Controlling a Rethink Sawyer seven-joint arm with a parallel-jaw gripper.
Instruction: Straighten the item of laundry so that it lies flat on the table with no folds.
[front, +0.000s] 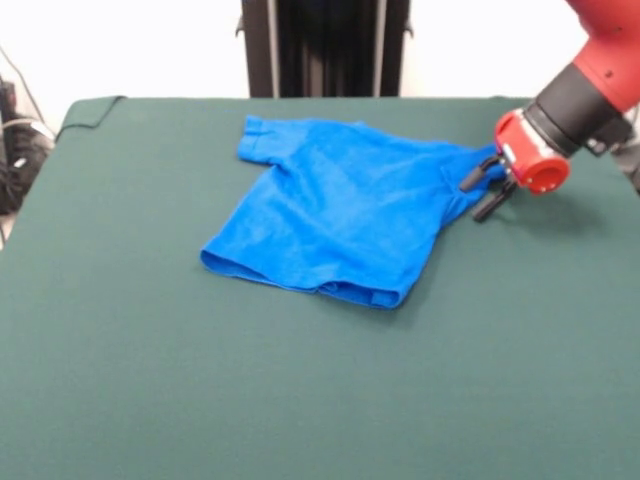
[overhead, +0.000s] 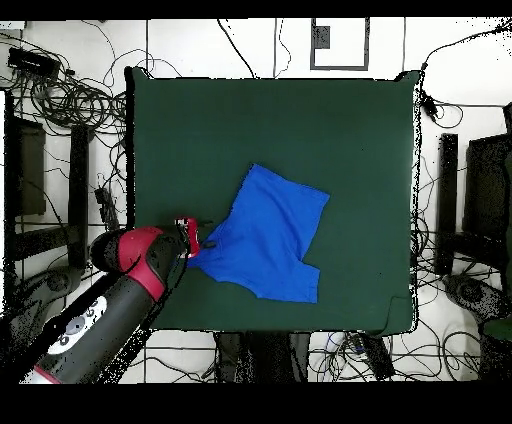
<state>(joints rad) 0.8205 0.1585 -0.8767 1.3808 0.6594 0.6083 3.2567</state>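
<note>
The royal-blue T-shirt (front: 340, 210) lies on the dark green table (front: 300, 400), a little right of the middle, mostly spread, with its hem toward the camera and one sleeve at the far left. Its right sleeve is drawn out to a point and lies on the table. My gripper (front: 480, 197) sits at that point, its black fingers (front: 468, 182) open at the sleeve's edge. In the overhead view the shirt (overhead: 265, 235) tapers toward the gripper (overhead: 203, 243) at the table's (overhead: 250, 120) left side. No white tag shows.
The black pedestal (front: 325, 45) stands behind the far edge. The red arm (overhead: 140, 260) reaches in over the table's edge. Cables (overhead: 70, 95) lie on the floor around the table. The green cloth is turned up at one far corner (front: 90, 108).
</note>
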